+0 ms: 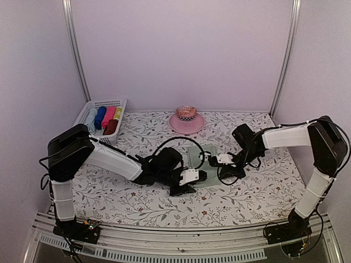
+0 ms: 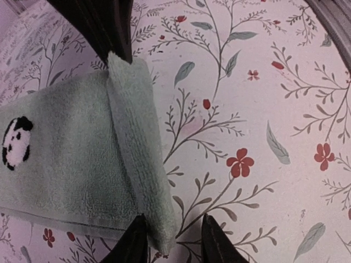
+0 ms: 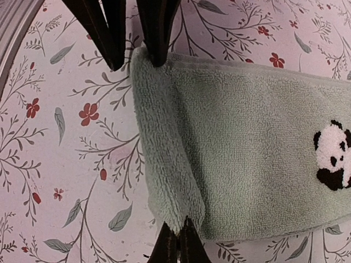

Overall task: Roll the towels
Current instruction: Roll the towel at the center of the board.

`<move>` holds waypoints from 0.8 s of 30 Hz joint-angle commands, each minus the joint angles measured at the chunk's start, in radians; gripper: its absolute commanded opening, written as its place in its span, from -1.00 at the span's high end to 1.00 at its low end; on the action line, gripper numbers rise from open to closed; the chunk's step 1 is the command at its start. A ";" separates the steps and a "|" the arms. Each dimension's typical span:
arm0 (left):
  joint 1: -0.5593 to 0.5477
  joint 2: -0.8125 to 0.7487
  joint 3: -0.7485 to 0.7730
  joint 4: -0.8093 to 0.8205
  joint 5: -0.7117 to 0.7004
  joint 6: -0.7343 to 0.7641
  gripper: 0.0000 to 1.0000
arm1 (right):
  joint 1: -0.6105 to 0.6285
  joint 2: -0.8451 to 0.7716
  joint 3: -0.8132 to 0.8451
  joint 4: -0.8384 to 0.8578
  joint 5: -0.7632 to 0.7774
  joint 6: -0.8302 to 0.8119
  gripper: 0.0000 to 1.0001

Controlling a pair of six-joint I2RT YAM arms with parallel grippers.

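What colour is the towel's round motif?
Black and white, a panda motif on the green towel; clearest in right wrist view.

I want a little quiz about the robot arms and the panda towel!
1. True or false: the right gripper has its jaws shut on a corner of the pale sage green cloth towel.
2. Which picture is on that towel? A) a black-and-white panda face B) a yellow star C) a blue car
3. Fill the gap: the white plastic basket of rolled towels stands at the back ____ corner of the flowery table cover.
Key: 1 true; 2 A; 3 left.
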 commanded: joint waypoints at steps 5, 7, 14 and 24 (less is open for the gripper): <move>0.048 -0.018 0.018 0.035 0.045 -0.098 0.24 | -0.032 0.043 0.049 -0.130 -0.058 0.003 0.94; 0.052 -0.019 0.014 0.051 0.073 -0.109 0.26 | -0.039 0.039 0.051 -0.140 -0.063 -0.004 0.94; 0.061 -0.019 0.022 0.078 0.154 -0.151 0.35 | -0.048 0.066 0.066 -0.167 -0.059 0.001 0.93; 0.063 -0.011 0.039 0.072 0.190 -0.170 0.31 | -0.089 0.133 0.134 -0.241 -0.103 0.033 0.93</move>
